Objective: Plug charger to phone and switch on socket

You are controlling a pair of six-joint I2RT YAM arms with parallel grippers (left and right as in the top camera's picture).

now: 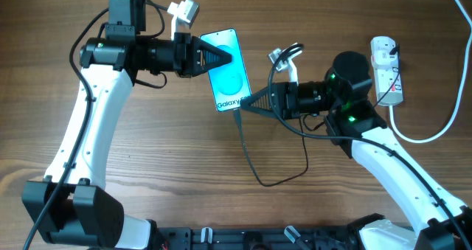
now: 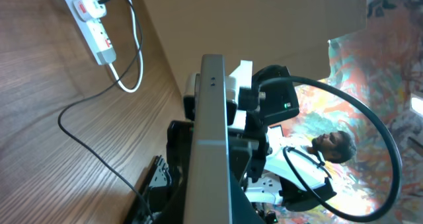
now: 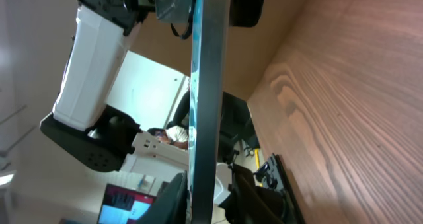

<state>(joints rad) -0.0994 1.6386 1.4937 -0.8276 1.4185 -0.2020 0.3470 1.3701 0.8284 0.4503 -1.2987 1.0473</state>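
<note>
Your left gripper [image 1: 215, 58] was clamped on the phone [image 1: 228, 77], pinching its upper left edge. Your right gripper [image 1: 245, 105] sat at the phone's lower end, but I couldn't tell whether it was closed on anything. Overhead gave you the lit screen face-up and the charger [image 1: 251, 158] trailing from the phone's bottom edge, looping over the table [image 1: 147, 161] towards your right arm. Both wrist cameras caught the phone only edge-on, as a thin strip. On the right wrist, dark fingers [image 3: 173, 197] stood either side of that strip. The left wrist showed the socket [image 1: 386, 69] well apart, with a white plug in it.
</note>
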